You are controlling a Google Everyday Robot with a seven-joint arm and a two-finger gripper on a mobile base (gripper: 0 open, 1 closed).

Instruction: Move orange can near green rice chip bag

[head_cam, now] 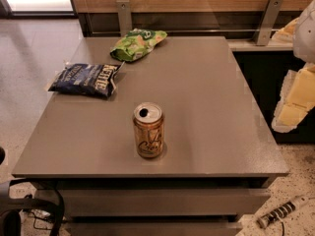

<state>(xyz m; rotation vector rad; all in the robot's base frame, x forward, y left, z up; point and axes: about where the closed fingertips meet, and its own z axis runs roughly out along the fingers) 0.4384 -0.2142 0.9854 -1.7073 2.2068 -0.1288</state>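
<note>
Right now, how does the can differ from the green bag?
The can stands upright, silver top showing; the green bag lies flat and crumpled. The can is orange-tan with dark script; the bag is light green with white patches. The can sits near the table's front edge; the bag lies at the far edge. Both rest on the table, apart from the pincer, which is off its right side.

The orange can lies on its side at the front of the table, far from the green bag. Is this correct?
No: the camera view shows the orange can upright, far from the green rice chip bag. The gripper is at the right edge, beside the table.
</note>
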